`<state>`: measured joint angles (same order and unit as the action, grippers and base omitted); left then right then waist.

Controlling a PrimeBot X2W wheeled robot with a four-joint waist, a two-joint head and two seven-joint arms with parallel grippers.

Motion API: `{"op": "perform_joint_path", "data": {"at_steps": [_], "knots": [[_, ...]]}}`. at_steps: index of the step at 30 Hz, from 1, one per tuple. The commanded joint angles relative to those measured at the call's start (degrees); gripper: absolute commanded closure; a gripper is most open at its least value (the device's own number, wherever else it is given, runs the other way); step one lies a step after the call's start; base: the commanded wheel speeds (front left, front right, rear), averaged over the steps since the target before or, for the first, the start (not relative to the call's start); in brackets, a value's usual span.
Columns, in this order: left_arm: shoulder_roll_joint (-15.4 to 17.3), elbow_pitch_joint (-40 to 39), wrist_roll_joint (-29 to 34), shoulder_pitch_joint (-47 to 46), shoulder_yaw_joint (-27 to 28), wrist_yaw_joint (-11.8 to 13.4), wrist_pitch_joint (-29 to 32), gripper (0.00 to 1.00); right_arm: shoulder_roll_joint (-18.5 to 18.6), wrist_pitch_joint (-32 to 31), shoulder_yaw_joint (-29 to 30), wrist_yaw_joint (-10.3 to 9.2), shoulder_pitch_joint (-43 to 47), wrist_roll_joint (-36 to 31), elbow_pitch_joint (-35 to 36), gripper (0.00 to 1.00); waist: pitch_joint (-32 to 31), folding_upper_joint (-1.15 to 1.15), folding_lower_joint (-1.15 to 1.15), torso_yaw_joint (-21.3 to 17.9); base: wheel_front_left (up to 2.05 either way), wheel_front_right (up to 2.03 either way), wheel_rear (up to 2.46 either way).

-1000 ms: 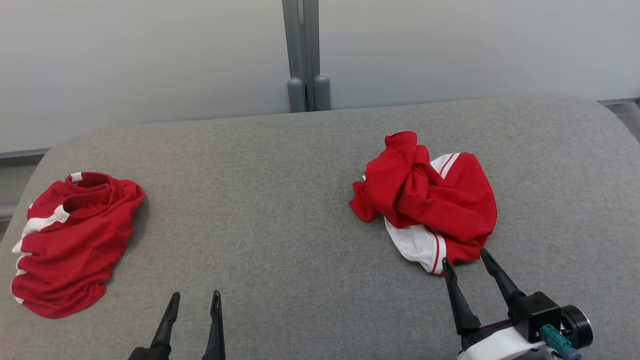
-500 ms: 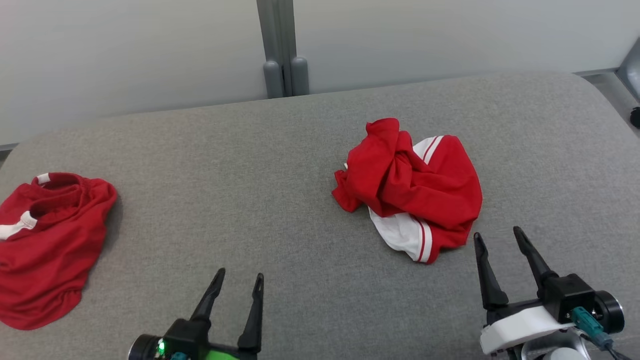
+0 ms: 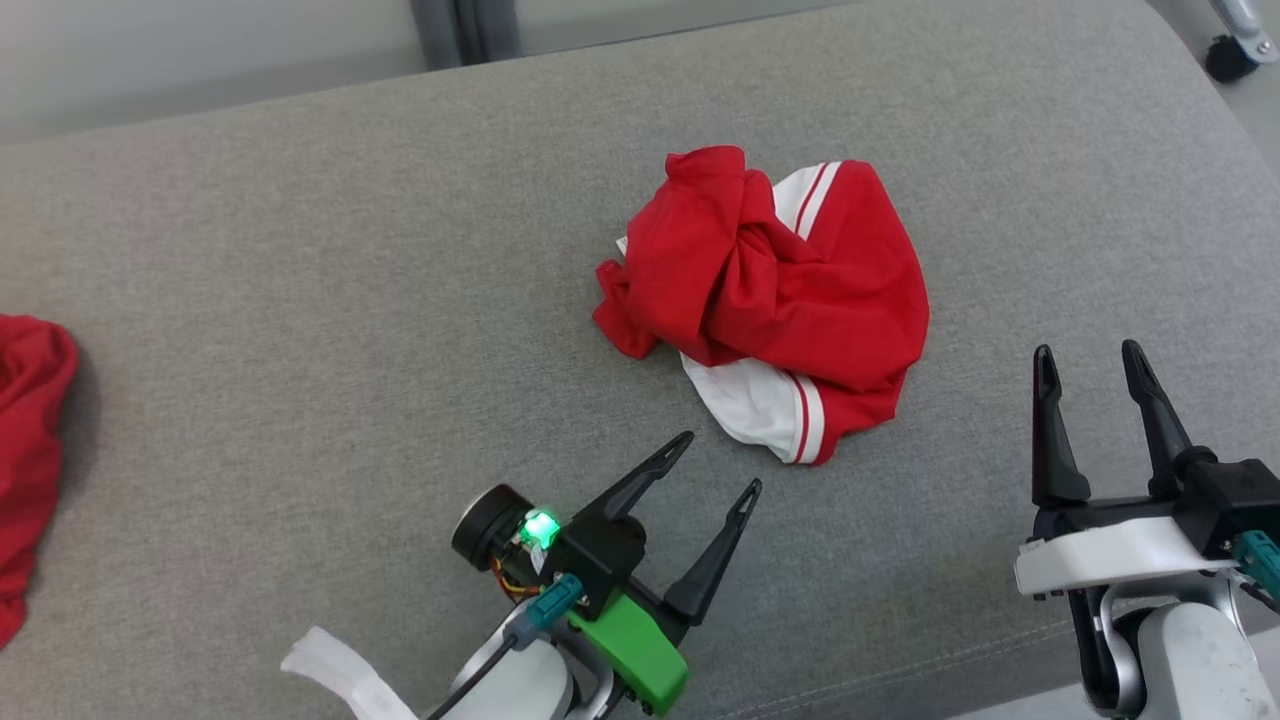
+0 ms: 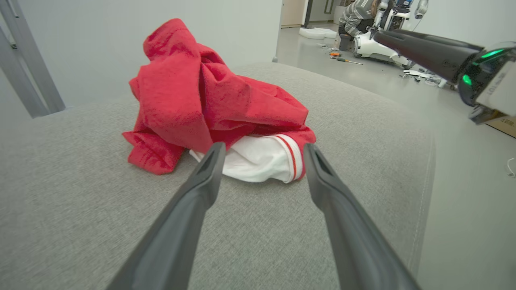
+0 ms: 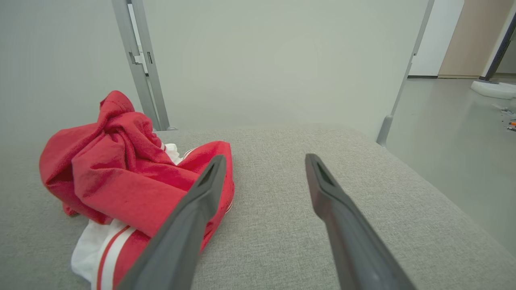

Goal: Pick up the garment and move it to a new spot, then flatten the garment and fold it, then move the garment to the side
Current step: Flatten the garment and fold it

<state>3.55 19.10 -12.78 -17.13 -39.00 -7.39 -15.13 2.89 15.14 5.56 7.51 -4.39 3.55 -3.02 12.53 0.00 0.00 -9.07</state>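
- The crumpled red-and-white garment [image 3: 790,290] lies bunched on the grey padded counter [image 3: 350,250], right of its middle. A second red garment [image 3: 30,420] sits well apart at the far left edge.
- The left end effector [image 3: 722,460] is released and holds nothing. It points at the white hem from near the front edge.
- The right end effector [image 3: 1087,348] is also released and empty, beside the garment's right flank.
- The step in hand appears to be the first pick-up, with nothing gripped yet.
- The next move likely calls for lowering onto a raised fold or the hem and pinching cloth only, not the padding.

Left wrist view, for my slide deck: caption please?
Open left gripper aimed at a crumpled red garment on grey cushion.
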Motion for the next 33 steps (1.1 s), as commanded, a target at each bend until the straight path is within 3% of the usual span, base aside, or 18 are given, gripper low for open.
{"op": "perform_joint_path", "data": {"at_steps": [1, 10, 17, 18, 19, 20, 21, 22, 27, 33], "knots": [[1.21, 0.77, -0.68, -2.66, -1.5, -0.13, -0.02, 0.0, -0.03, 0.02, -0.04, -0.04, -1.38, 0.51, 0.44, 0.0, 6.0, 0.0, 0.0, -4.91, 0.0, 0.0, 0.0], [2.28, 7.37, -4.68, -13.14, -12.95, -0.14, -0.02, 0.0, -0.03, 0.01, -0.29, -0.04, -4.41, 2.28, 1.06, 0.0, 12.68, 0.0, 0.0, -7.94, 0.0, 0.0, 0.0], [1.4, 12.97, -5.36, -16.82, -13.25, -0.15, -0.01, 0.0, -0.02, 0.01, -0.77, -0.04, -4.62, 3.04, 0.78, 0.0, 14.07, 0.0, 0.0, -8.36, 0.0, 0.0, 0.0], [1.28, 14.28, -5.17, -16.91, -12.53, -0.15, 0.03, 0.04, -0.01, 0.01, -0.81, -0.04, -4.65, 3.1, 0.67, 0.0, 14.06, 0.0, 0.0, -8.36, 0.0, 0.0, 0.0], [1.12, 14.94, -4.89, -17.06, -11.85, -0.15, 0.04, 0.18, 0.0, 0.01, -0.8, -0.04, -4.73, 3.15, 0.62, 0.0, 14.06, 0.0, 0.0, -8.31, 0.0, 0.0, 0.0], [0.88, 15.61, -4.73, -17.25, -11.09, -0.14, 0.04, 0.55, -0.01, 0.01, -0.71, -0.04, -4.95, 3.28, 0.57, 0.0, 14.09, 0.0, 0.0, -8.2, 0.0, 0.0, 0.0], [0.75, 15.77, -4.4, -17.44, -10.43, -0.08, 0.04, 0.64, -0.01, 0.01, -0.63, -0.04, -5.08, 3.36, 0.52, 0.0, 14.1, 0.0, 0.0, -8.07, 0.0, 0.0, 0.0], [0.56, 15.74, -4.24, -17.51, -9.65, 0.01, 0.04, 1.0, -0.02, 0.01, -0.62, -0.04, -5.19, 3.34, 0.52, 0.0, 14.16, 0.0, 0.0, -7.83, 0.0, 0.0, 0.0], [-0.03, 14.96, -2.37, -17.82, -9.5, -0.07, 0.04, 1.0, 0.01, 0.01, 0.12, -0.04, -5.33, 2.94, 0.48, 0.0, 13.72, 0.0, 0.0, -6.06, 0.0, 0.0, 0.0], [0.99, 10.44, -0.36, -16.38, -3.69, 1.68, -0.01, 1.0, 0.02, 0.01, 0.36, -0.04, -4.26, 2.43, 0.1, 0.0, 11.01, 0.0, 0.0, -2.91, 0.0, 0.0, 0.0]]}}
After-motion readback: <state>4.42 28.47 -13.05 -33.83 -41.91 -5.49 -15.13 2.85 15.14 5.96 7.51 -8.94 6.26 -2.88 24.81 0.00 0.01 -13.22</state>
